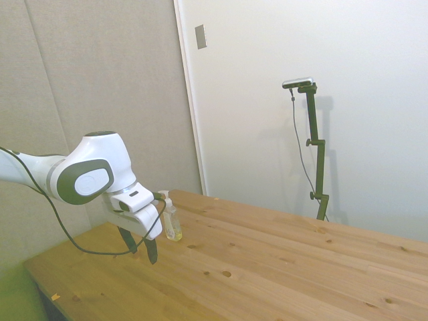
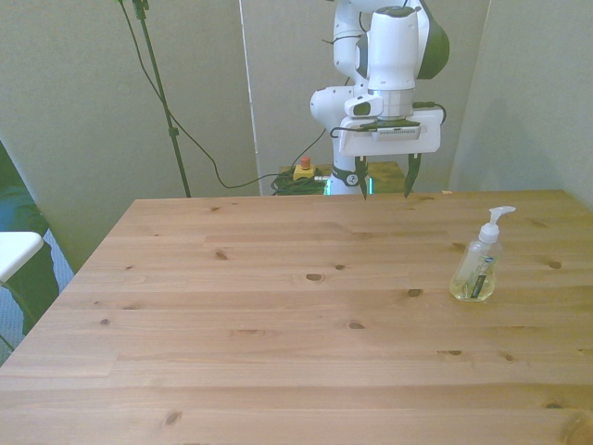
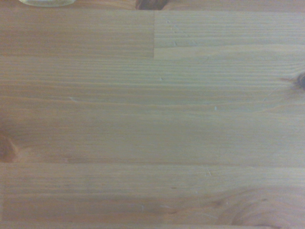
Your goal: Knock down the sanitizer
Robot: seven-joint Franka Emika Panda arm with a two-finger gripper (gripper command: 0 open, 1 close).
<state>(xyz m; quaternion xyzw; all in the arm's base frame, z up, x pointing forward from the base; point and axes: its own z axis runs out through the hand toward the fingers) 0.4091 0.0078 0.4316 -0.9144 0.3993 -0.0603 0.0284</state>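
Bare wooden desk (image 2: 278,352) is filling the near part of the front view, and nothing is lying on it there. Further back, the sanitizer (image 2: 478,261) is standing upright near the desk's edge on the front view's right, its white pump top pointing toward the front view's right. From the wrist view only a sliver of its clear base (image 3: 46,2) is showing at the frame's margin, above plain planks. Behind it, the pincer (image 2: 383,182) is hanging over the desk's far edge with its dark fingers spread and released, grasping nothing, well apart from the bottle. Since the bottle is still standing, the knock is yet to come. Risk here is lying in the sweep: a push landing low on the broad base would probably just be sliding the bottle along, possibly off the nearby edge, while a pass too high could be missing the slim pump altogether.
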